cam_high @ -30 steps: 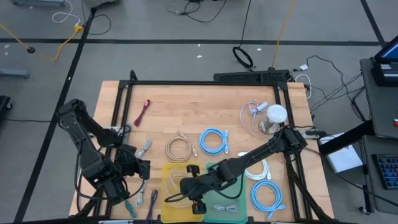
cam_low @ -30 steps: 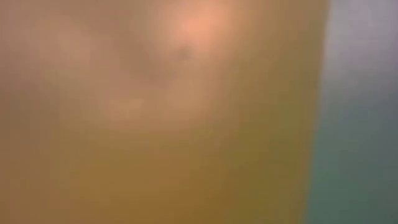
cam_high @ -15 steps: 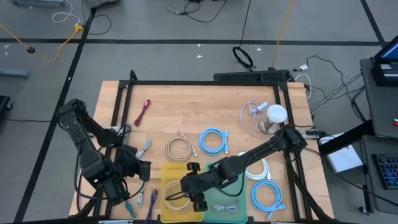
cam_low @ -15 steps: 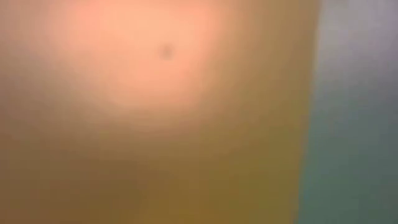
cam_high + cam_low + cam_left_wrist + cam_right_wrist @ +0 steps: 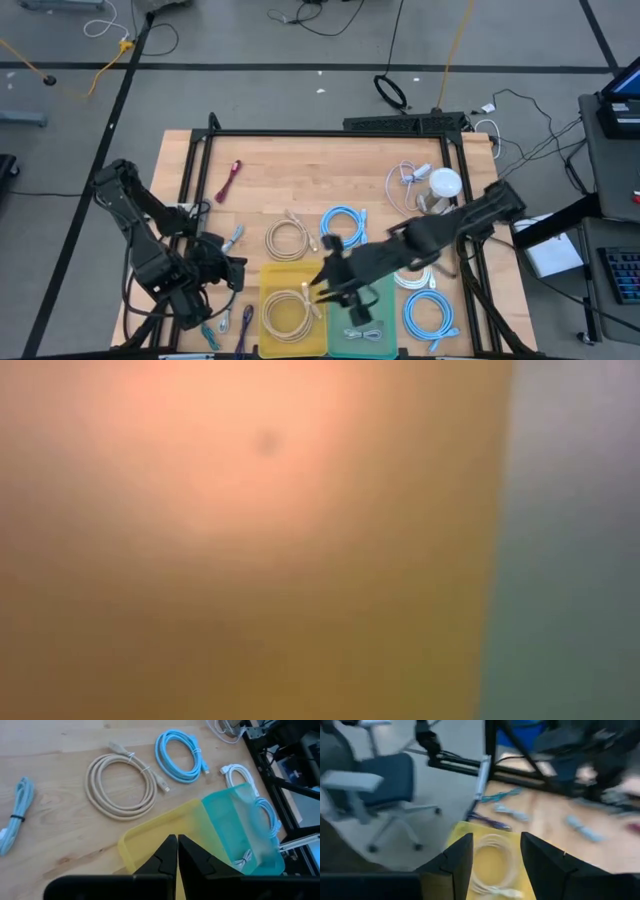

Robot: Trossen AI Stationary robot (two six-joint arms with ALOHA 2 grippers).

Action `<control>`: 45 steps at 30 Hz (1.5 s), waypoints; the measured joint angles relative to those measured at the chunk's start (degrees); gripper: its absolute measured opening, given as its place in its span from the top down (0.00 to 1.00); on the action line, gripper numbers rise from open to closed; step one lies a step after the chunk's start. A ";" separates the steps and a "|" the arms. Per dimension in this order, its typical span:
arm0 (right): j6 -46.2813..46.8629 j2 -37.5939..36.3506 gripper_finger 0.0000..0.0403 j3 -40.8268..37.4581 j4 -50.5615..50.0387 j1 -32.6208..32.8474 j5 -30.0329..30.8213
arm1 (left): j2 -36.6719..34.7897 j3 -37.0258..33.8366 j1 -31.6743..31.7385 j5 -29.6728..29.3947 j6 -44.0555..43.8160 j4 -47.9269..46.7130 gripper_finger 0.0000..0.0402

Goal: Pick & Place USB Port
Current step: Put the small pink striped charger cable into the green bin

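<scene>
A coiled beige cable (image 5: 288, 312) lies flat in the yellow tray (image 5: 270, 275), and shows in the right wrist view as the beige cable (image 5: 492, 865). My right gripper (image 5: 325, 290) hangs open above the seam between the yellow tray and the green tray (image 5: 388, 300). In its wrist view the right gripper (image 5: 495, 855) frames the cable from above, clear of it. My left gripper (image 5: 232, 272) waits shut left of the yellow tray, and its wrist view shows the left gripper (image 5: 177, 845) holding nothing.
On the table lie another beige coil (image 5: 290, 238), a blue coil (image 5: 345, 225), a second blue coil (image 5: 432, 315), small light-blue cables (image 5: 232, 238), a red cable (image 5: 228, 182) and a white cylinder (image 5: 443, 188). A white cable (image 5: 362, 335) lies in the green tray. Tray walls fill the low view.
My right gripper has risen from the near part of the yellow tray and moved toward the table's far and right side, now over the seam between the trays. The beige cable stays coiled in the yellow tray, now uncovered.
</scene>
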 joint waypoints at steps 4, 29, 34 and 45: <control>-6.12 -5.60 0.64 -2.07 -1.08 -2.05 5.34 | 0.00 0.00 1.28 -0.24 2.12 1.56 0.96; -4.03 -28.37 0.77 -48.48 24.58 -38.47 -19.54 | -14.54 0.00 26.76 3.15 42.96 -8.74 0.96; -1.34 -28.84 0.77 -48.48 23.61 -34.10 -12.27 | -20.98 0.00 37.15 3.68 58.97 -3.10 0.96; 13.79 -27.76 0.77 -48.44 67.36 -28.05 -30.92 | -24.33 0.00 46.90 7.13 75.52 6.95 0.96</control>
